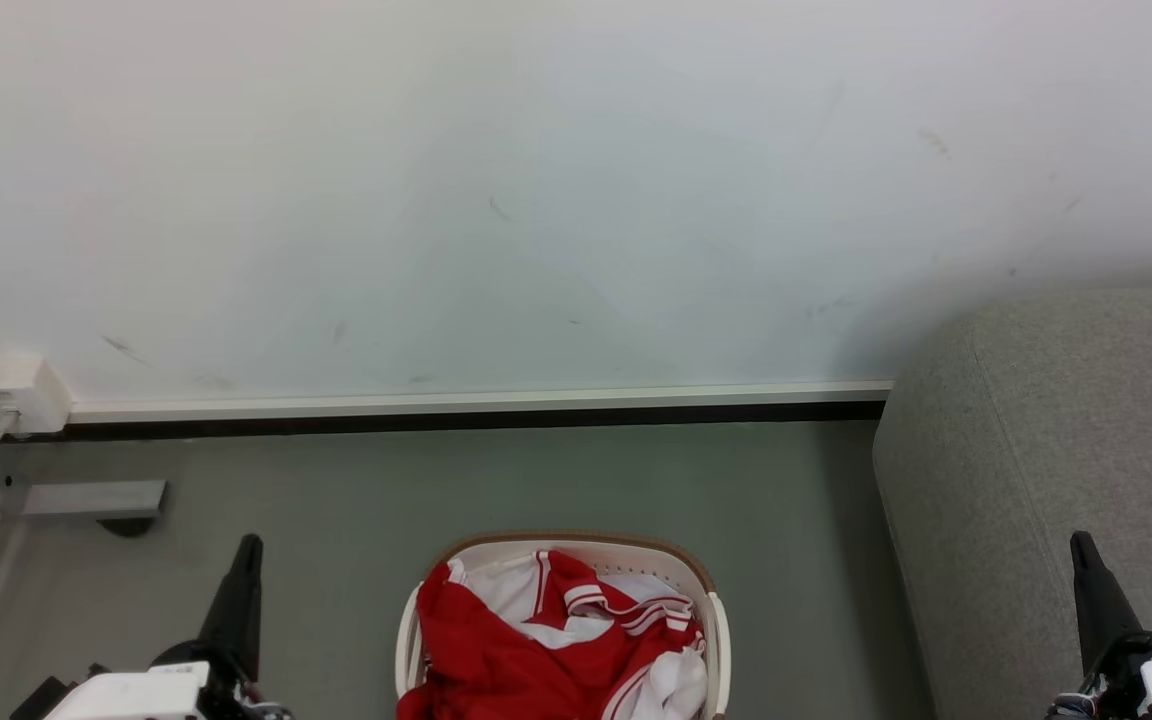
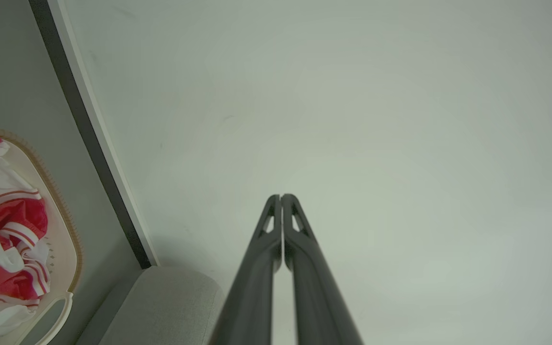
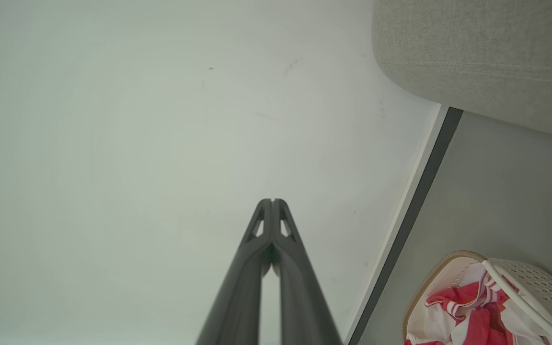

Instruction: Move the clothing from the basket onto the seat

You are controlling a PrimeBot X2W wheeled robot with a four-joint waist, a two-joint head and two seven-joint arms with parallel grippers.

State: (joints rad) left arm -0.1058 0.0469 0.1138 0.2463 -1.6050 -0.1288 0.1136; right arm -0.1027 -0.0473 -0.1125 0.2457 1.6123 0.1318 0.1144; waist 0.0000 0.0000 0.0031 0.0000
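While the left gripper [image 1: 248, 548], lower left, and the right gripper [image 1: 1080, 548], lower right, hold their fingers pressed together on nothing, the clothing [image 1: 516, 655] lies heaped in the basket [image 1: 576, 541] at bottom centre, near the seat [image 1: 1066, 450] at right.

Wall: I saw a plain off-white painted wall [image 1: 576, 180] across the top of my head view, marked by a few faint grey scuffs.
Skirting: a thin white skirting strip [image 1: 476, 402] ran along its foot, with a dark band just beneath.
Floor: the smooth grey-green floor [image 1: 556, 475] looked matt and even.
Left corner: a small white plastic box [image 1: 14, 392] sat against the wall, with a flat grey metal bar [image 1: 86, 497] just below it.
Furniture: a large grey textured-fabric upholstered seat [image 1: 1056, 480] stood on my right, its rounded end up by the wall.
Light: soft and even, with a faint shadow on the wall beside the seat.
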